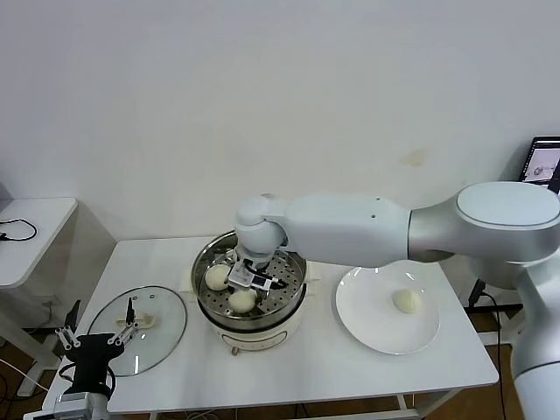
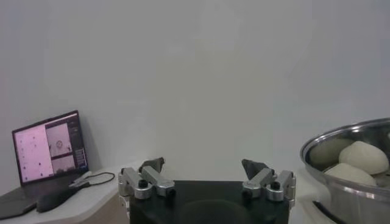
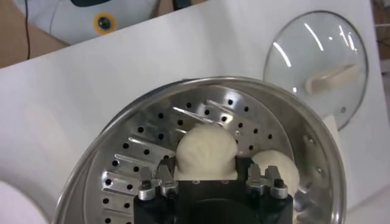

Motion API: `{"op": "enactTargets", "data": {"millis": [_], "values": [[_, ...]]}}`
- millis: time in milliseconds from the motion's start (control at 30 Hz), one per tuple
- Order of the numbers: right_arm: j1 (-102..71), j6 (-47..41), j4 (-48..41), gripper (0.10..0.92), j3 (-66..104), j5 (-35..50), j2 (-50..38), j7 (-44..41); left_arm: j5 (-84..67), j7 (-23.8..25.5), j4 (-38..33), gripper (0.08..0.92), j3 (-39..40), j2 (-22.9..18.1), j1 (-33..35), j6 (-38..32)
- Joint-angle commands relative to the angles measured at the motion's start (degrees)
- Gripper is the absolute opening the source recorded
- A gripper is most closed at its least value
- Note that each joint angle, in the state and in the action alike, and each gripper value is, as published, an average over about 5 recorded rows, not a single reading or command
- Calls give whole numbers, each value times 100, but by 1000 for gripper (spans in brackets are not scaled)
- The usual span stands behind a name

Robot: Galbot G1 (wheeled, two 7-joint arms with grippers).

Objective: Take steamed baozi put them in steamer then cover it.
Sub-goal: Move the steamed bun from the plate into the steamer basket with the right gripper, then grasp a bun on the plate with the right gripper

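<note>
The steamer (image 1: 296, 302) stands mid-table, its perforated tray (image 3: 140, 152) showing in the right wrist view. My right gripper (image 1: 248, 287) is down inside it, shut on a baozi (image 3: 206, 146), which rests on or just above the tray (image 1: 242, 302). A second baozi (image 1: 216, 276) lies beside it, also seen in the right wrist view (image 3: 277, 167). Another baozi (image 1: 406, 301) lies on the white plate (image 1: 376, 331). The glass cover (image 1: 157, 328) lies flat on the table left of the steamer. My left gripper (image 1: 92, 337) is parked open by the cover, empty (image 2: 204, 165).
The steamer's steel rim (image 2: 353, 198) shows in the left wrist view with two buns inside. A small side table (image 1: 31, 227) stands at far left, with a laptop (image 2: 49, 152) on it. A screen (image 1: 544, 162) is at far right. The right arm spans over the plate.
</note>
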Motion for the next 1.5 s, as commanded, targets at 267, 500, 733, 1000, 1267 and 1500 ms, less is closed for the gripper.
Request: {"op": "enactTargets", "data": {"millis": [267, 500, 733, 1000, 1267, 1500], "values": [[56, 175, -3, 785, 11, -71, -47, 7, 3, -1, -20, 823, -2, 0, 15, 1], [303, 150, 55, 822, 155, -45, -345, -65, 5, 6, -35, 823, 9, 25, -13, 10], [593, -182, 177, 823, 442, 12, -951, -281, 15, 16, -28, 823, 43, 85, -37, 22], [651, -1510, 629, 823, 880, 215, -2353, -597, 52, 31, -57, 823, 123, 138, -84, 64], [59, -2188, 1010, 823, 1195, 427, -3763, -493, 179, 39, -58, 823, 320, 158, -146, 96], [-670, -2103, 913, 823, 1439, -176, -4653, -435, 265, 50, -26, 823, 435, 183, -202, 124]]}}
